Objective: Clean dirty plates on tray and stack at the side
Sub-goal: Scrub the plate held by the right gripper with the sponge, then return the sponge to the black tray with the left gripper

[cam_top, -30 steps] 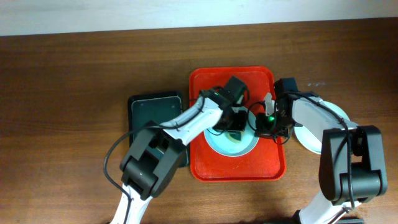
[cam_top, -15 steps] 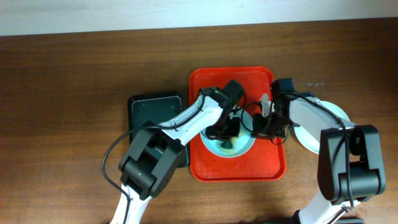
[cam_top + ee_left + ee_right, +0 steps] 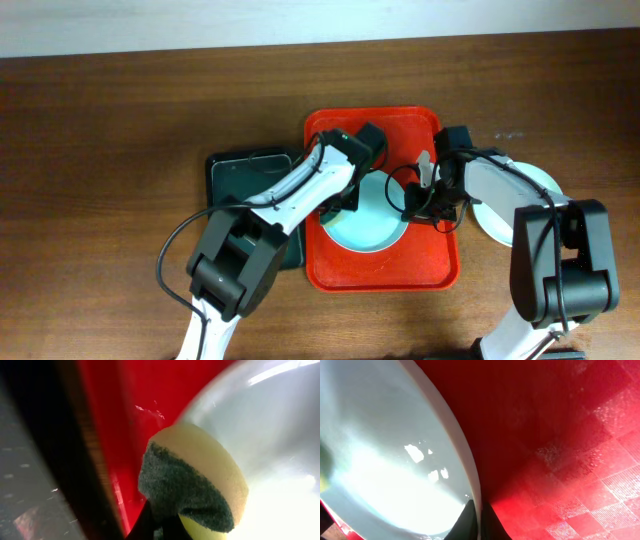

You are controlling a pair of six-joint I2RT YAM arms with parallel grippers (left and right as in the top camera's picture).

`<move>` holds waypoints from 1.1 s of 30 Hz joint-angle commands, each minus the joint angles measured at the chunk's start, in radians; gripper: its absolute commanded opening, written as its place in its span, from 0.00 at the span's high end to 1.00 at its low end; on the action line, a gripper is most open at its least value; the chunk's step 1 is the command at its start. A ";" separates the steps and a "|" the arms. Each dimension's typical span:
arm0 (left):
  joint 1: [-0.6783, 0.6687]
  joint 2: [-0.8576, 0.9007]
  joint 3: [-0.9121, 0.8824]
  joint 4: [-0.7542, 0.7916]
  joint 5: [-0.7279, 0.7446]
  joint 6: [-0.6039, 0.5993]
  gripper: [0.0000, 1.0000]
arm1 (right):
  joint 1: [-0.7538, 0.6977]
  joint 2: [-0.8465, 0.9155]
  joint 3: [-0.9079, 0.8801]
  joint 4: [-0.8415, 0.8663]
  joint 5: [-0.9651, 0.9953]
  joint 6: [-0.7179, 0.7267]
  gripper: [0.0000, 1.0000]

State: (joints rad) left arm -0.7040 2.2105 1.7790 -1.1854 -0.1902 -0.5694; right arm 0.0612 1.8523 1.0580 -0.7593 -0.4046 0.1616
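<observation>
Plates: the worktop [image 3: 120,110] carries the red tray [image 3: 385,272], with a side plate [image 3: 497,226] just right of it on the wood. The tray plate [image 3: 375,228] lies flat inside the tray. Right gripper [image 3: 476,519] is pinched onto its right rim. Left gripper [image 3: 345,203] is clamped on a yellow-green sponge [image 3: 200,485] at the left rim.
</observation>
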 commanded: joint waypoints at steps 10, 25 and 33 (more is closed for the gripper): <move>0.190 -0.255 0.203 -0.322 -0.125 0.021 1.00 | -0.009 0.018 -0.013 -0.010 0.096 -0.005 0.96; 0.355 -0.251 -0.327 0.069 0.092 0.159 0.90 | -0.009 0.018 -0.013 0.024 0.136 -0.005 0.89; 0.368 -0.393 -0.257 0.018 0.150 0.183 0.34 | -0.009 -0.047 0.011 -0.052 0.126 -0.004 0.96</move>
State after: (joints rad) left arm -0.3435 1.9377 1.4719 -1.1500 -0.0734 -0.4000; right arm 0.0593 1.8458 1.0668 -0.7753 -0.3527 0.1558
